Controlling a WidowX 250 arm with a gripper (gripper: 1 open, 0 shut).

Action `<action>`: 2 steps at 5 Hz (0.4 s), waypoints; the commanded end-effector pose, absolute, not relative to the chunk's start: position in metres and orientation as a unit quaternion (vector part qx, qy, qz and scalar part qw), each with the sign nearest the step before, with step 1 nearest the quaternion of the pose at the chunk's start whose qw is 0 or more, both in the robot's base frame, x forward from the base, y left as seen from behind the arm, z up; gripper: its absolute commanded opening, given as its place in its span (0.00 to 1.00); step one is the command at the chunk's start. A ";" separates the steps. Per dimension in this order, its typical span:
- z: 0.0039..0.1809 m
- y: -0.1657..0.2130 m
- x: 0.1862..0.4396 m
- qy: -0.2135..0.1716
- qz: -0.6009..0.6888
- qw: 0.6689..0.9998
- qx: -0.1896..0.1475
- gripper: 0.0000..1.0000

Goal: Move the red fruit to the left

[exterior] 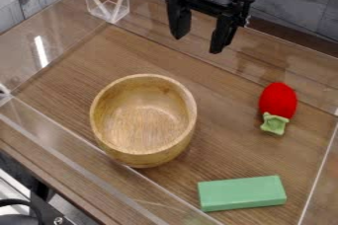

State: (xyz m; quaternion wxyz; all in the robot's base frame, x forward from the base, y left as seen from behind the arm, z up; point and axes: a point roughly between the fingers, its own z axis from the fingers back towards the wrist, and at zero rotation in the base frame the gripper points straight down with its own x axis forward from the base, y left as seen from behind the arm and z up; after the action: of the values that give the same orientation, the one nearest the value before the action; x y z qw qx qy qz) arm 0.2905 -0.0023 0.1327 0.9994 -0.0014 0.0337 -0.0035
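Observation:
The red fruit (276,104), a small matte strawberry with a pale green leafy cap at its near end, lies on the wooden table toward the right. My gripper (199,32) hangs at the top centre, pointing down, its black fingers (176,22) spread open with nothing between them. It is well above and to the left of the strawberry, not touching it.
A wooden bowl (142,118) stands left of centre. A flat green block (243,192) lies near the front right. Clear acrylic walls (106,4) fence the table, with a folded corner at the back left.

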 end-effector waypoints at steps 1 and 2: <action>0.128 -0.016 0.292 0.047 -0.016 0.999 -0.003 1.00; 0.116 -0.026 0.296 0.046 -0.002 0.999 -0.010 1.00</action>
State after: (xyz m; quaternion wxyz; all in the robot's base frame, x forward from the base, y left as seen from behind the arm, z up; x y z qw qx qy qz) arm 0.2910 -0.0258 0.1043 0.9975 -0.0101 0.0698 -0.0023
